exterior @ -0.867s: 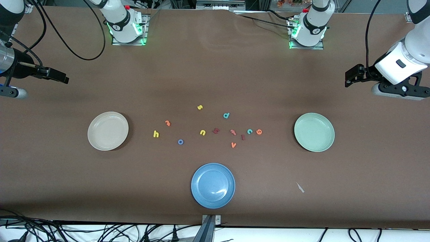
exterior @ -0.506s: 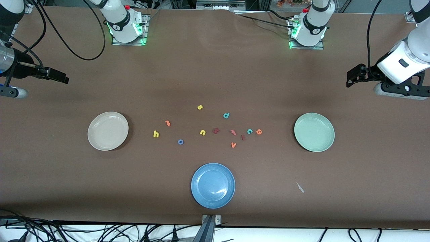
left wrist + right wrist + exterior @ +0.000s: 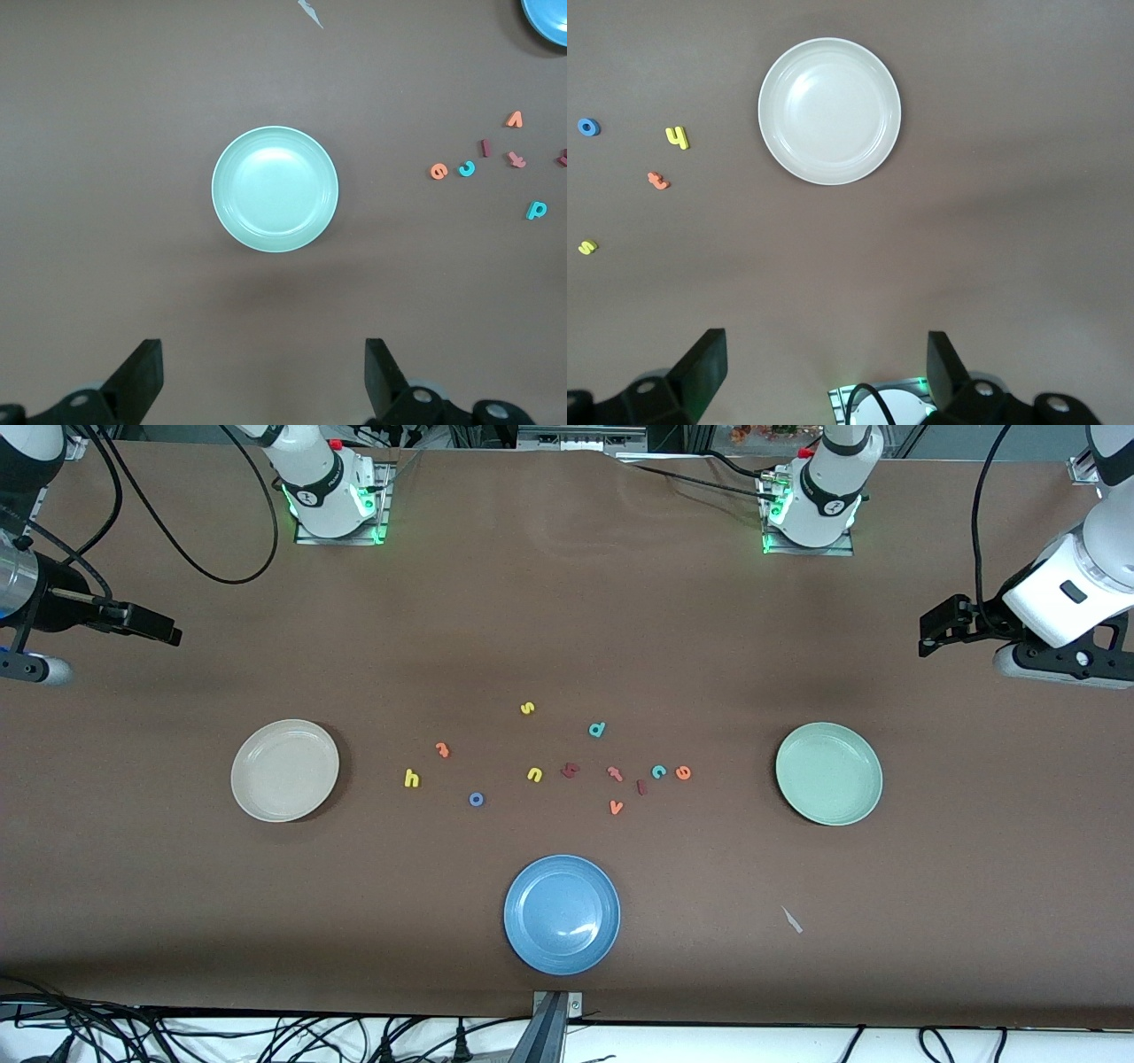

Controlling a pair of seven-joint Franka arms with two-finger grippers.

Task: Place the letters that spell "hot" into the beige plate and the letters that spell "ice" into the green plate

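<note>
Both plates, beige (image 3: 284,770) and green (image 3: 828,773), sit bare, letters (image 3: 540,766) scattered on the surface (image 3: 567,629) between them; left pincer (image 3: 264,372) and right pincer (image 3: 824,367), spread, hang high at the ends, apparently waiting.

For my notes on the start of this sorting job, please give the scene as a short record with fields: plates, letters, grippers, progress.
beige plate: empty, toward the right arm's end of the table
green plate: empty, toward the left arm's end
blue plate: empty, nearest the front camera
hot letters: yellow h, blue o, orange t, all on the table
ice letters: dark red i, teal c, orange e, all on the table
left gripper: open, holds nothing
right gripper: open, holds nothing
progress: no letter in a plate yet
</note>
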